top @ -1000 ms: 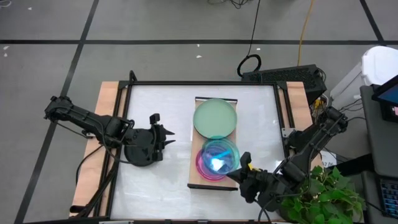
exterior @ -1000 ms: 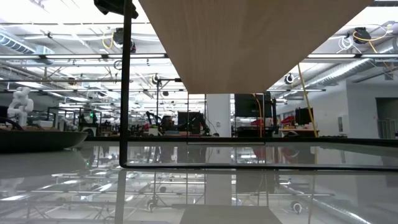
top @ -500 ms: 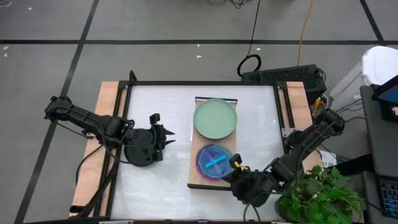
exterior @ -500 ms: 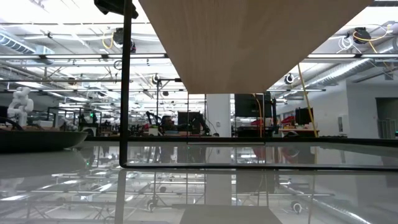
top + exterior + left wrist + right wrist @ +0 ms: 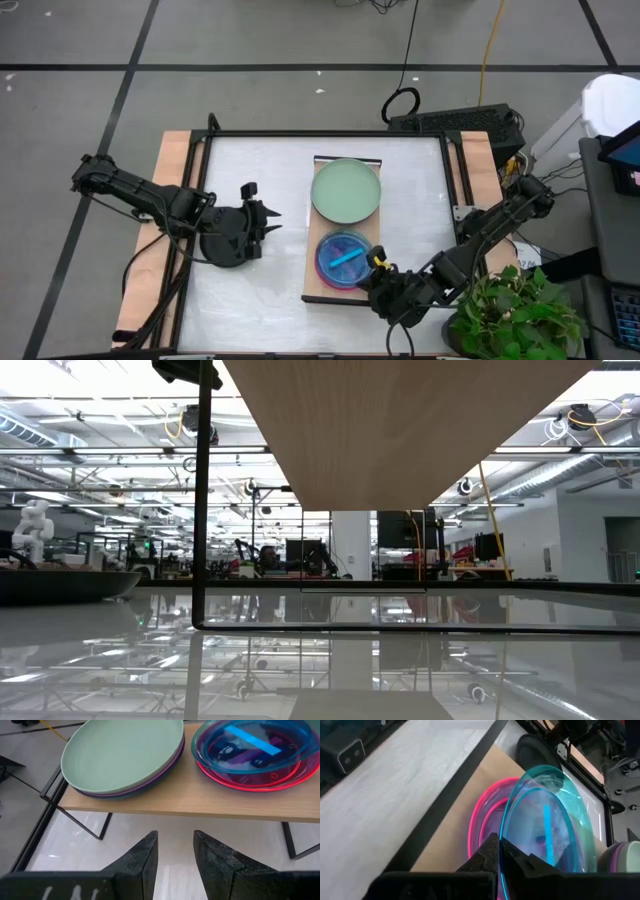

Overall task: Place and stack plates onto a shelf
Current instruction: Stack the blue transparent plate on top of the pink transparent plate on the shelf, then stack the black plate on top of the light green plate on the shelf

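The light-wood shelf (image 5: 315, 225) stands on the white table. At its far end a sage-green plate (image 5: 346, 190) lies on a purple one (image 5: 131, 793). At the near end the cyan plate (image 5: 345, 255) sits in the pink plate (image 5: 322, 266). My right gripper (image 5: 377, 265) is at the shelf's near right corner, shut on the cyan plate. My left gripper (image 5: 270, 225) is open, left of the shelf, pointing at it. A black plate (image 5: 222, 250) lies flat on the table under the left wrist. My right gripper pinches the cyan plate's rim (image 5: 506, 832) on the side nearest the table's near right corner, one finger (image 5: 487, 851) on each face of it. It comes slanting down from the near right. The plate rests in the pink plate (image 5: 479, 820).
A potted plant (image 5: 510, 315) stands off the table's near right corner, beside the right arm. The shelf's thin dark leg (image 5: 205, 510) stands on the tabletop, and the board (image 5: 400, 430) spans above it. Bare white tabletop (image 5: 420, 200) lies right of the shelf.
My right gripper has come down and toward the table's left, carrying the cyan plate. The plate was held tilted above the pink plate and now lies low in it. The left arm has kept still.
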You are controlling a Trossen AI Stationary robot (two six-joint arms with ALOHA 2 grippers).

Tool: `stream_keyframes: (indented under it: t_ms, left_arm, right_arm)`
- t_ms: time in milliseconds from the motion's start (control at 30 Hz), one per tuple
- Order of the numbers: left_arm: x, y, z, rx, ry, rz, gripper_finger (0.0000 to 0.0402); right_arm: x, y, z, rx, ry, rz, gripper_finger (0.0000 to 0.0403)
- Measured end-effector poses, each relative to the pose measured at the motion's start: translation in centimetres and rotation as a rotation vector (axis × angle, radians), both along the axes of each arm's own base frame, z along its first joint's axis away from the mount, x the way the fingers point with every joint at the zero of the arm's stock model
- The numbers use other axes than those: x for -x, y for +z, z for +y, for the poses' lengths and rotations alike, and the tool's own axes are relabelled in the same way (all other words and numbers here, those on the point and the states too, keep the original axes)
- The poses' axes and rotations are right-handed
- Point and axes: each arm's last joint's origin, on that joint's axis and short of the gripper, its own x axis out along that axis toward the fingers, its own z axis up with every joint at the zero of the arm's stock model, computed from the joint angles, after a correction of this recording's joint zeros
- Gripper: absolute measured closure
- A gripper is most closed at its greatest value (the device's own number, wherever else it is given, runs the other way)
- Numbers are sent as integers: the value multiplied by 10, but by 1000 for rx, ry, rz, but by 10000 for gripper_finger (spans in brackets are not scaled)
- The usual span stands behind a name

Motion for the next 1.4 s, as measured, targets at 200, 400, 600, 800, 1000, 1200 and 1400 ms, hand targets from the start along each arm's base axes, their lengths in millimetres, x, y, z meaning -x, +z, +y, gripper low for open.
stream_keyframes:
  t_ms: [200,400,600,800,1000,1200,1400]
  left_arm:
    - [0,0,0,0,0,0,270]
    - [0,0,0,1,0,0,270]
    - [0,0,0,1,0,0,270]
    - [0,0,0,7,5,-1,270]
    - [0,0,0,13,9,-1,270]
    - [0,0,0,15,9,0,270]
    - [2,-2,-1,32,20,16,270]
  right_arm:
    - [0,0,0,-2,-1,-4,398]
    - [0,0,0,-4,-8,-7,365]
    - [-2,2,1,-19,-6,-32,338]
    - [-2,2,1,-22,-10,-31,333]
    - [5,11,0,-58,-12,-55,332]
    - [17,26,-2,-99,-29,-94,332]
    - [28,31,3,-119,-5,-99,332]
